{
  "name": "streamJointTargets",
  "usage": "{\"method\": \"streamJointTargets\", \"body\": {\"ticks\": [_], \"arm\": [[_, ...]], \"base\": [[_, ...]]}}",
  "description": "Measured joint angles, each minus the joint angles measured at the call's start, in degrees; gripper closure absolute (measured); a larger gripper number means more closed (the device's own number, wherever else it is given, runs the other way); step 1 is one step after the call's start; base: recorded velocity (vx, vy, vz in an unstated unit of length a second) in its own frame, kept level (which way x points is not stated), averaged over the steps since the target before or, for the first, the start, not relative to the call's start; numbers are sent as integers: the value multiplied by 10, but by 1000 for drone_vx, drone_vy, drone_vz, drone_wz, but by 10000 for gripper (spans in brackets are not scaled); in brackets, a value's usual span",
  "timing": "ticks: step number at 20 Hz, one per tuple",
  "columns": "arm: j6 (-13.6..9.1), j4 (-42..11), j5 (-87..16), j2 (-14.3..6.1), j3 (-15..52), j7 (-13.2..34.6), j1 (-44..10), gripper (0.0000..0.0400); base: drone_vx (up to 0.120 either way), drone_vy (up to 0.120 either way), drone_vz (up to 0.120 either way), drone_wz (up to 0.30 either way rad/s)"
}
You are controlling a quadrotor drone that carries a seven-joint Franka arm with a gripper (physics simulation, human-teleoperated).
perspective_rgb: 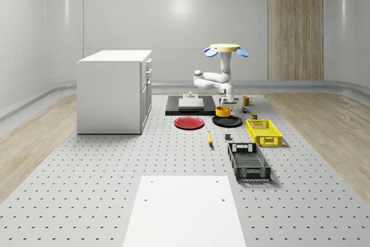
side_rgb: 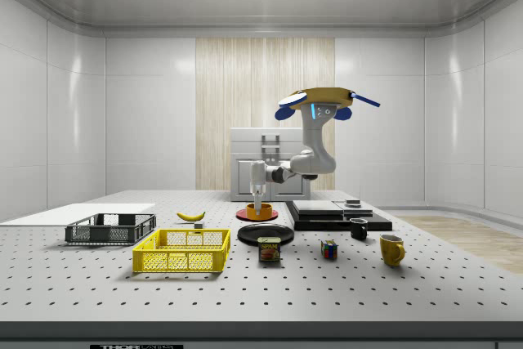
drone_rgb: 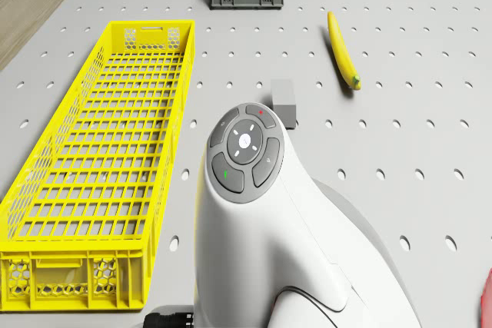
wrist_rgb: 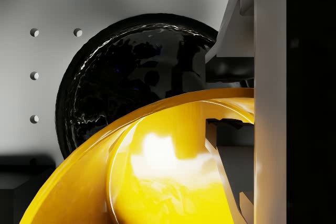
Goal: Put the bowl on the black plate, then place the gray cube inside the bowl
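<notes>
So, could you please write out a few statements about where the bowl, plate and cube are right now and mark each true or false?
1. The gripper holds the bowl above the black plate. True.
2. The gray cube already lies inside the bowl. False: it sits on the table near the banana.
3. The drone rests on the white cabinet. False: it hovers above the table, beside the black plate.
4. The yellow crate holds the banana. False: the banana lies on the table outside it.
5. A red plate lies beside the black plate. True.
</notes>
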Motion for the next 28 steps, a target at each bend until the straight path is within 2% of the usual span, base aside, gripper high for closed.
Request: {"method": "streamJointTargets", "body": {"ticks": [6,17,28], "arm": [[1,0,0,-1,0,0,0,300],[19,-1,-49,-6,-52,-1,6,300],[24,-14,-84,-6,-87,-6,25,300]], "base": [[0,107,-100,0],[0,0,0,0],[0,0,0,0]]}}
